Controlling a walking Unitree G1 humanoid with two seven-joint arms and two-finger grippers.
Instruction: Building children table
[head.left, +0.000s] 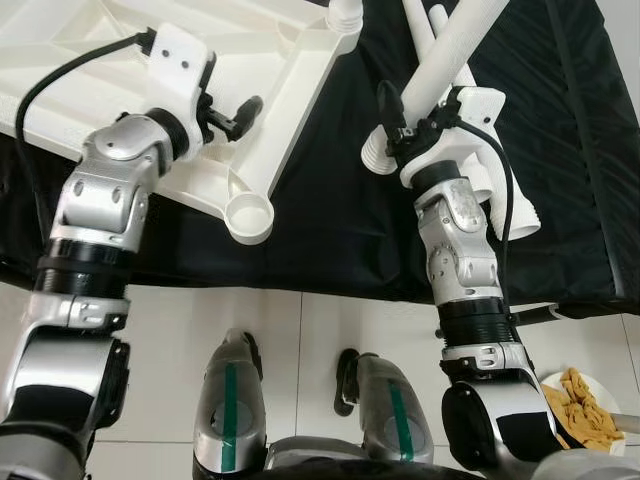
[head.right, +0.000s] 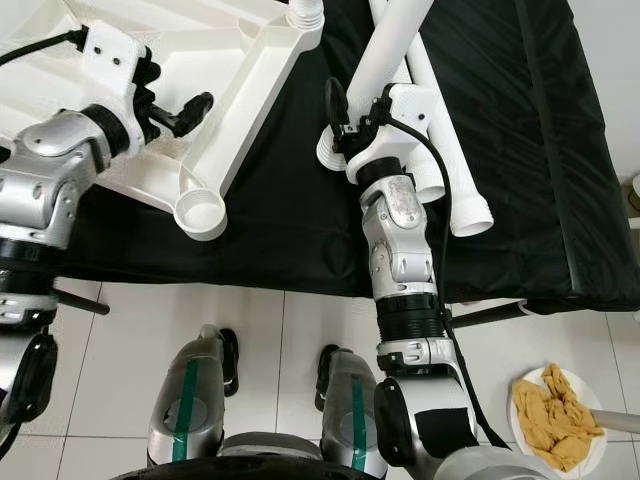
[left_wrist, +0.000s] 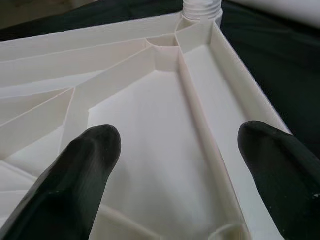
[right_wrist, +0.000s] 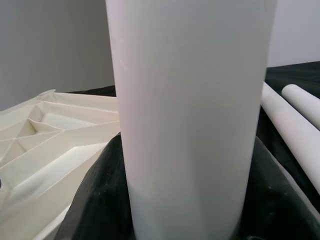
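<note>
The right gripper (head.left: 392, 118) is closed around a white table leg (head.left: 450, 55), gripping it near its threaded lower end; the leg slants up from the fingers toward one o'clock and, in the right wrist view, rises as a broad white tube (right_wrist: 192, 115) straight ahead of the camera. Just past the gripper at three o'clock, two more white legs (head.right: 455, 170) lie side by side on the black cloth (head.left: 330, 220), their ribbed ends pointing toward the robot. The left gripper (head.left: 232, 115) is spread wide and holds nothing; its two black fingers (left_wrist: 85, 170) hover over the ribbed underside of the white tabletop (head.left: 90, 50), which lies upside down on the cloth at the robot's ten o'clock. From the left wrist, the fingers sit either side of a long raised rib running toward a corner socket with a threaded neck (left_wrist: 201, 7). Nearer the robot, at five o'clock from the left gripper, an open round socket (head.left: 250, 215) at another corner of the tabletop faces upward, just over the cloth. Below the cloth's edge the floor is pale tile (head.left: 330, 330), with the robot's two feet (head.left: 232, 400) at six o'clock. A white plate with a crumpled yellow rag (head.right: 555, 415) sits on the tile at four o'clock, well apart from the table parts.
</note>
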